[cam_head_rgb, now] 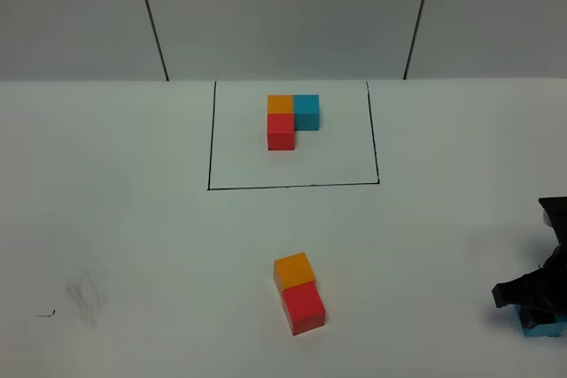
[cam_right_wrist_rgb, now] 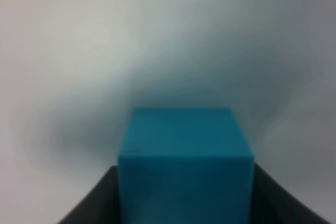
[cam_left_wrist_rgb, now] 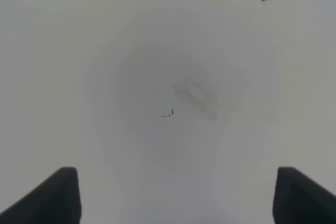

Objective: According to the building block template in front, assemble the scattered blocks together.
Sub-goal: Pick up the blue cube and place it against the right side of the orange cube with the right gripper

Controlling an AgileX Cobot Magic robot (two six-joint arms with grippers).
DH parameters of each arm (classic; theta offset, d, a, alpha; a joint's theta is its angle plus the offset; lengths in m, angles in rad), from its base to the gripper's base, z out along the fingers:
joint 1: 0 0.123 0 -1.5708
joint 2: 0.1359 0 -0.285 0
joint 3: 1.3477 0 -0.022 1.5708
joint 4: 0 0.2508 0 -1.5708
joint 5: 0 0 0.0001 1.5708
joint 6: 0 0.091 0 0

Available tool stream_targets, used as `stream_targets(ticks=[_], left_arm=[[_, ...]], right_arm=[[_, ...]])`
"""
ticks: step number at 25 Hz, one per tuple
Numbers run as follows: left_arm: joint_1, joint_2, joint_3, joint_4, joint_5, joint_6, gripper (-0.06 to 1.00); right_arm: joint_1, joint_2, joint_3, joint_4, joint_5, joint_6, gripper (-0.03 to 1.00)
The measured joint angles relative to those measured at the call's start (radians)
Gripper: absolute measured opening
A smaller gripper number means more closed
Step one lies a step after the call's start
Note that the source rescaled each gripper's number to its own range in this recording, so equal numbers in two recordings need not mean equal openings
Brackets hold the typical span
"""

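the light blue block [cam_right_wrist_rgb: 185,161] is clamped in the right fingers [cam_right_wrist_rgb: 92,203], low at the table [cam_head_rgb: 133,245]; left fingers [cam_left_wrist_rgb: 58,195] apart.

A lab-like test bench: bare white surface [cam_head_rgb: 106,219], grey wall panels [cam_head_rgb: 283,15] with dark seams, a black-framed building block template [cam_head_rgb: 282,130].

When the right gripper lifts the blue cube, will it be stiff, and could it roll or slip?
The blue cube is probably stiff: its edges look straight between the fingers of the right gripper. Rolling seems unlikely, since its faces are flat. Those faces look smooth, so it might slip in a loose grip.
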Motion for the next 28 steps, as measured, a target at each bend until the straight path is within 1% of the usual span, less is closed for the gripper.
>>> stream_targets(ticks=[15,26,28], left_arm=[[0.0,0.0,0.0,0.0,0.0,0.0,0.99],[0.0,0.0,0.0,0.0,0.0,0.0,0.99],[0.0,0.0,0.0,0.0,0.0,0.0,0.99]], right_arm=[[0.0,0.0,0.002,-0.01,-0.026,-0.004,0.01],[0.0,-0.003,0.002,-0.014,-0.023,-0.008,0.01],[0.0,-0.018,0.002,-0.022,-0.008,-0.017,0.01]])
